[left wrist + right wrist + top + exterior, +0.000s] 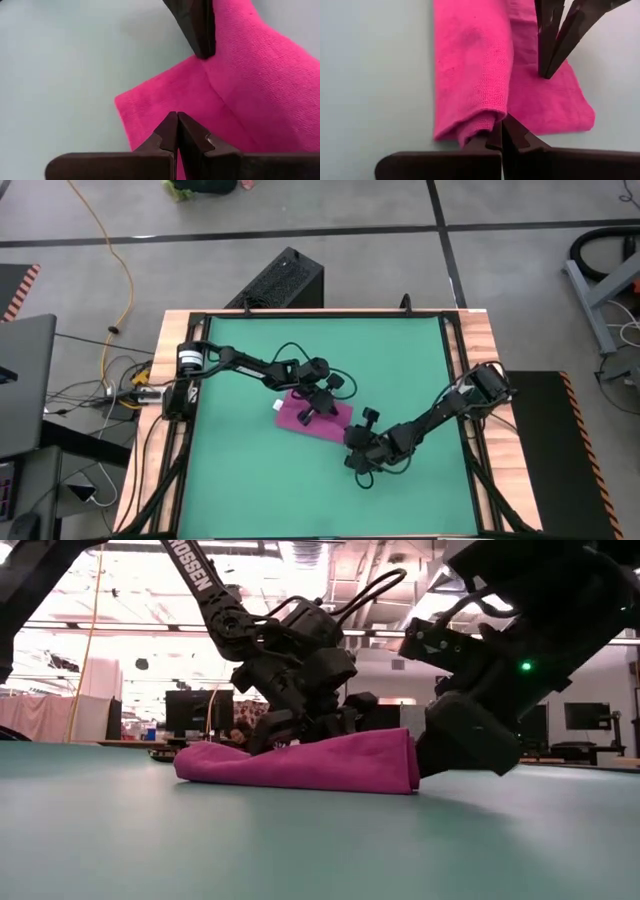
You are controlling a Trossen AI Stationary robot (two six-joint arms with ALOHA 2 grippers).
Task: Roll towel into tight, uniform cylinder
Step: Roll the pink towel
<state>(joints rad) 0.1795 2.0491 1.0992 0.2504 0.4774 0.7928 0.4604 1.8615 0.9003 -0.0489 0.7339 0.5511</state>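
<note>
The towel point(315, 416) lies near the middle of the green mat point(250, 480), partly rolled — one thick fold on its near side, a flat flap on its far side.

On the towel's right part, the left gripper point(305, 417) presses down on the flat flap with its fingers shut tight together, nothing between them.

At the towel's right end, the right gripper point(501, 131) sits at the end of the roll, fingers pressed together too; I cannot tell if any cloth is pinched.

To roll it well, I think the left gripper should pin the flap while the right one turns the fold over evenly — slowly, so both ends stay the same thickness.

No boxes or bowls are here.
</note>
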